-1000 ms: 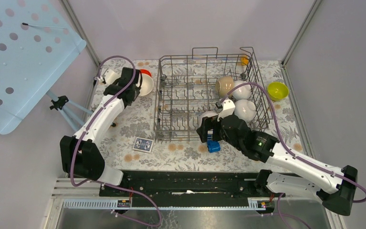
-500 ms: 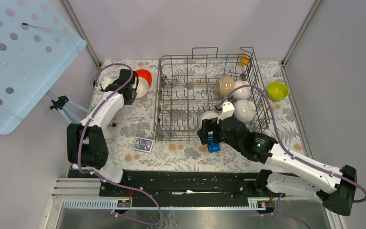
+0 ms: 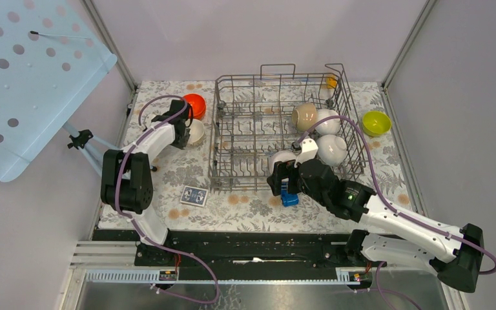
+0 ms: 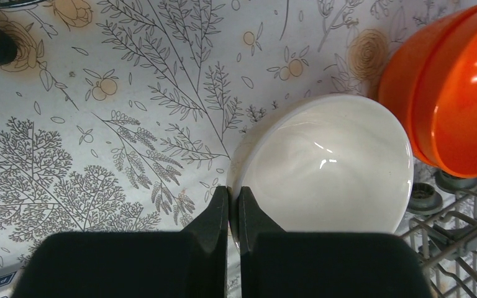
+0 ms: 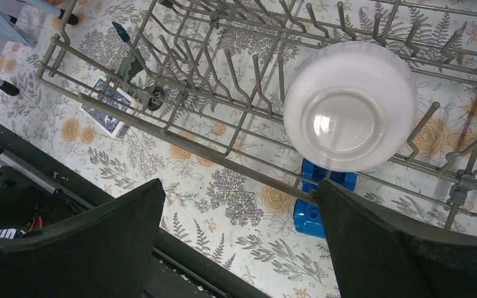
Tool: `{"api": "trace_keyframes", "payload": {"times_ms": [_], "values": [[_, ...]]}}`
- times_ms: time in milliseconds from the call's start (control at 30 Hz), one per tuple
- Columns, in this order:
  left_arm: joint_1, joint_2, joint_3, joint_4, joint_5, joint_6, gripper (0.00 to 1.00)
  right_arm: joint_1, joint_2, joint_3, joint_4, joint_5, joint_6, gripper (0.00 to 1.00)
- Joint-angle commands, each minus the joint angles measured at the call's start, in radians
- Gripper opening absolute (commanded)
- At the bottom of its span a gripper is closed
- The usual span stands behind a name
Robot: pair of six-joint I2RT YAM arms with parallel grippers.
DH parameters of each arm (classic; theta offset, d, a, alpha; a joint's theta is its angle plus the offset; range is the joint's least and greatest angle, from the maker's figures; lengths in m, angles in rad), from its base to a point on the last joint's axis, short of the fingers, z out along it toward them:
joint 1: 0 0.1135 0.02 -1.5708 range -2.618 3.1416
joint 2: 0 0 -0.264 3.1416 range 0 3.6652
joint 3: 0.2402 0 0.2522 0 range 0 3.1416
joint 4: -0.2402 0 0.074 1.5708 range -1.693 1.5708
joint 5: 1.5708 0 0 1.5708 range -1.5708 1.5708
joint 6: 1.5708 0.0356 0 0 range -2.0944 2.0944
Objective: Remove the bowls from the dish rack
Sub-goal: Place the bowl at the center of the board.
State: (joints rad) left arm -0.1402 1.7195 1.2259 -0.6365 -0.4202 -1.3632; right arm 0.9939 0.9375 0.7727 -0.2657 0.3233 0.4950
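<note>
Left gripper (image 4: 233, 194) with white bowl (image 4: 329, 164), nearer

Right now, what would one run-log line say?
left end effector: shut on white bowl beside orange bowl | right end effector: open over white bowl in rack

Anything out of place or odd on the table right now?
Two strays: a blue toy car on the table, partly under the dish rack's near edge below an upside-down white bowl, and a pack of playing cards off the rack's near-left corner. Nothing looks spilled or broken.
</note>
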Motion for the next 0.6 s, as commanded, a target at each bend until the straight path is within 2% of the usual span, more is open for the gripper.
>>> {"api": "trace_keyframes", "payload": {"times_ms": [0,300,333,433,567], "values": [[0.010,-0.007,0.026,0.040,-0.029,-0.057,0.00,-0.001,-0.013,-0.011,0.017,0.009,0.015,1.00],[0.028,0.009,0.009,0.048,-0.030,-0.034,0.00,-0.002,-0.011,-0.031,0.020,0.009,0.029,1.00],[0.028,0.007,0.006,0.049,-0.031,-0.031,0.01,-0.001,-0.015,-0.036,0.019,0.010,0.030,1.00],[0.030,0.002,0.004,0.056,-0.032,-0.021,0.13,-0.002,-0.020,-0.042,0.019,0.011,0.031,1.00],[0.030,0.001,0.001,0.063,-0.026,-0.006,0.20,-0.001,-0.024,-0.046,0.017,0.012,0.035,1.00]]}}
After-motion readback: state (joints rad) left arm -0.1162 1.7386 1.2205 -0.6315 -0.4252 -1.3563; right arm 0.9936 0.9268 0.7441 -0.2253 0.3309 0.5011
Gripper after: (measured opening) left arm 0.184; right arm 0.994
